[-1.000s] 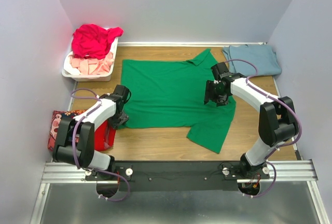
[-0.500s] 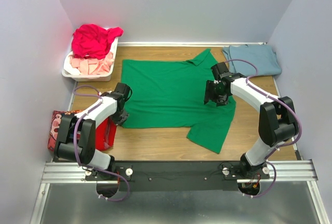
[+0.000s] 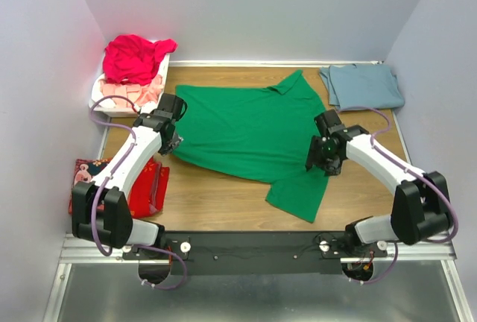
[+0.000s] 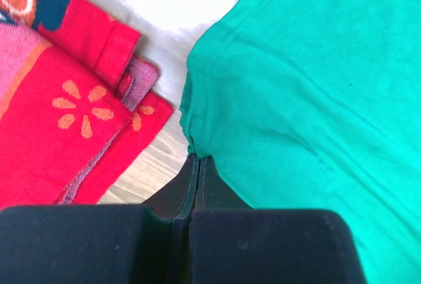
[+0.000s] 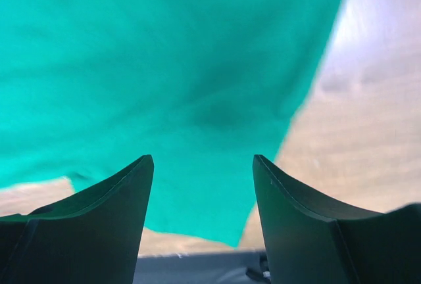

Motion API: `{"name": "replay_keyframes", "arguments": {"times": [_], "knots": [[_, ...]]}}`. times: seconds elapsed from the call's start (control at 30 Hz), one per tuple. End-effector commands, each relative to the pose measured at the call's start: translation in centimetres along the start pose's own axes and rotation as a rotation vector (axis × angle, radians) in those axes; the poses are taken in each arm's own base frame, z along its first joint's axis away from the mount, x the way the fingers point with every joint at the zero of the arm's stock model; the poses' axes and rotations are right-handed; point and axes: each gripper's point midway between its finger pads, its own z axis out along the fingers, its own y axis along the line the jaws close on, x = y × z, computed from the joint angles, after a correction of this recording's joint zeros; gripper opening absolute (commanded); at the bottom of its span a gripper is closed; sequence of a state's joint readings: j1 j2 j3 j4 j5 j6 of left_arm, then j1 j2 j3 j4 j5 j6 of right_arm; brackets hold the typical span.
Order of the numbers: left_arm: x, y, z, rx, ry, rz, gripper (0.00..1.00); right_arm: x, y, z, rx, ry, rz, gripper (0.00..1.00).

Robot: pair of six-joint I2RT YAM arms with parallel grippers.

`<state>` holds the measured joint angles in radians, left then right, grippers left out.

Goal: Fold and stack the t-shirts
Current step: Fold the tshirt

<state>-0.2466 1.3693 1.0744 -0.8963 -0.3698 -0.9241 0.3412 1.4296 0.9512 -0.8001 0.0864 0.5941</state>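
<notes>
Left hand: you are pinching the near-left corner of the green t-shirt, fingers shut on a thin bit of hem; a quick pull risks slipping it free.
Right hand: it is hanging open over the shirt's right side, gripping nothing, so a one-sided lift may be dragging the cloth askew.
Shirt position: it is lying spread across the tabletop.
Red patterned cloth: it is sitting just beside the pinched corner; a low sweep could snag it.

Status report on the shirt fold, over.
Left gripper shut on green t-shirt, near-left corner. Right gripper open above its right side. Blue-grey t-shirt folded, far right. Nothing lying on the green one.
</notes>
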Motion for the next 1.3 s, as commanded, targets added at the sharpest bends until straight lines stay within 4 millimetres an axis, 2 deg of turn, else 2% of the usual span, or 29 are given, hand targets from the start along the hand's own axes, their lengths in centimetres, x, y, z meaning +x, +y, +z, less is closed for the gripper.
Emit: {"name": "replay_keyframes", "arguments": {"times": [0.0, 0.07, 0.23, 0.37, 0.43, 0.5, 0.6, 0.73, 0.9, 1.07, 1.27], "knots": [[-0.8, -0.3, -0.1, -0.028, -0.037, 0.067, 0.00, 4.2, -2.7, -0.6, 0.073, 0.072, 0.109, 0.66], [-1.1, -0.9, 0.2, -0.025, -0.043, 0.094, 0.00, 5.7, -3.3, -0.5, 0.074, 0.092, 0.119, 0.60], [-1.1, -1.8, 1.3, -0.028, -0.045, 0.137, 0.00, 8.3, -3.2, -1.0, 0.013, 0.134, 0.159, 0.47], [-1.1, -2.6, 2.1, -0.011, -0.043, 0.156, 0.00, 10.0, -3.6, -1.4, 0.019, 0.163, 0.157, 0.49], [-1.0, -2.9, 2.5, -0.010, -0.039, 0.163, 0.00, 10.7, -2.9, -1.8, -0.012, 0.192, 0.161, 0.51], [-1.1, -3.1, 2.7, -0.006, -0.043, 0.164, 0.00, 10.9, -2.5, -2.0, -0.020, 0.206, 0.178, 0.54], [-1.2, -3.4, 2.8, -0.002, -0.046, 0.168, 0.00, 11.3, -3.2, -1.9, 0.020, 0.210, 0.165, 0.58], [-1.3, -3.6, 3.0, -0.004, -0.049, 0.177, 0.00, 13.3, -3.7, -1.3, 0.042, 0.261, 0.170, 0.58], [-1.2, -3.7, 3.0, 0.000, -0.048, 0.181, 0.00, 14.5, -4.2, -0.4, 0.068, 0.282, 0.169, 0.57], [-1.1, -3.8, 3.3, -0.001, -0.043, 0.192, 0.00, 14.9, -3.8, 0.4, 0.053, 0.280, 0.179, 0.56], [-1.1, -3.7, 3.3, -0.004, -0.043, 0.202, 0.00, 15.4, -3.4, 1.3, 0.043, 0.298, 0.173, 0.49]]}}
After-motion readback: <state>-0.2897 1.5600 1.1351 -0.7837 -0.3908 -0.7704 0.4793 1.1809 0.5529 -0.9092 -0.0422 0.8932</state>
